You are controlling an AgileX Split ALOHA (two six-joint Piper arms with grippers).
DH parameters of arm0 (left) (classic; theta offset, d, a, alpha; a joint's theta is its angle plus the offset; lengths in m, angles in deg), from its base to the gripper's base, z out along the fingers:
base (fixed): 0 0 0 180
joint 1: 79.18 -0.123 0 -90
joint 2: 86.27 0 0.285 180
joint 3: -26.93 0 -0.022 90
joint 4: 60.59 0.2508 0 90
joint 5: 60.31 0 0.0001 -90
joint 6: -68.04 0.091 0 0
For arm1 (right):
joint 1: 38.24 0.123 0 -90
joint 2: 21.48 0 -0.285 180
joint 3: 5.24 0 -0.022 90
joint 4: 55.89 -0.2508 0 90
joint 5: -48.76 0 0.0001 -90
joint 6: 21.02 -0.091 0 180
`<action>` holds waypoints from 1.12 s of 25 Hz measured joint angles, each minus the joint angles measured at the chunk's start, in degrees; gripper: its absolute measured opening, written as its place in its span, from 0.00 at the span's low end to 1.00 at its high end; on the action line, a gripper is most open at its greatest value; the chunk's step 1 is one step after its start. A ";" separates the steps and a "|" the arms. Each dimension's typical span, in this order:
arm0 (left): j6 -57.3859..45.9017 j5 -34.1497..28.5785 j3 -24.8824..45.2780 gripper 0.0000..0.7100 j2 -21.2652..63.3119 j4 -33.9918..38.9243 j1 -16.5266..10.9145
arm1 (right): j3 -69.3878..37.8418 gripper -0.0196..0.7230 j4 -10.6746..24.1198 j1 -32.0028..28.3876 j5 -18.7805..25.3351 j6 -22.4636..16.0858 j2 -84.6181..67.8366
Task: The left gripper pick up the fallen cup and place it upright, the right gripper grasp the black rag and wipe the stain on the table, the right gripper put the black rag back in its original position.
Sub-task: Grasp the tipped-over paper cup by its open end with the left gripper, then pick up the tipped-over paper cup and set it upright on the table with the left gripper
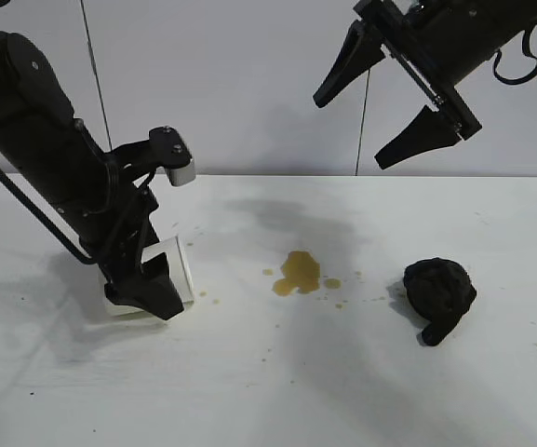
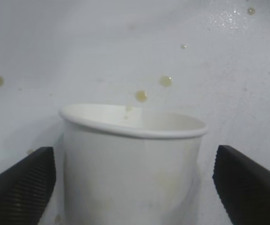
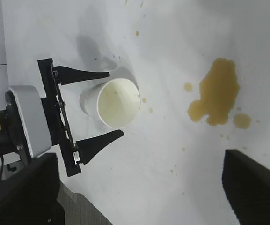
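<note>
My left claw (image 1: pixel 147 279) stands wide open and holds nothing; its two fingers (image 3: pixel 97 140) flank the cup (image 3: pixel 111 102), one on each side, with a gap showing between each finger and the cup wall. The cup lies on its side on the table (image 1: pixel 268 391), right between my fingers, its open mouth turned away from my wrist and toward the stain (image 1: pixel 298 272).

To do this well, I judge I should keep the cup centred, so that both fingers meet the wall together and it does not roll or skid off to one side. The wall is thin paper, so I would close only until it is held, not crushed, and grip around the body rather than at the rim. Then lift, swing the mouth upward and set the base flat on a dry patch before letting go.

The cup is plain white, tapered, with a rolled rim; faint yellowish marks show inside and on its wall. Small droplets dot the table just past its mouth. Farther out lies the yellowish-brown puddle, and beyond that the black rag (image 1: pixel 440 296), bunched in a lump. My right claw (image 1: pixel 394 98) hangs high above the rag, spread wide and empty.
</note>
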 joint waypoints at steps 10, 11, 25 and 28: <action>1.94 0.27 -0.05 0.64 0.05 -0.21 0.00 | 0.00 0.90 0.00 0.00 0.00 0.00 0.00; 2.65 0.27 -0.05 0.63 0.10 -0.21 0.00 | 0.00 0.90 0.00 0.00 0.00 0.00 0.00; 13.49 -1.86 -0.49 0.62 10.58 -17.84 -2.28 | 0.00 0.90 0.00 0.00 -0.17 0.00 0.00; 22.65 -7.03 -0.49 0.62 10.80 -31.65 -5.37 | 0.00 0.90 0.00 0.00 -0.17 0.00 0.00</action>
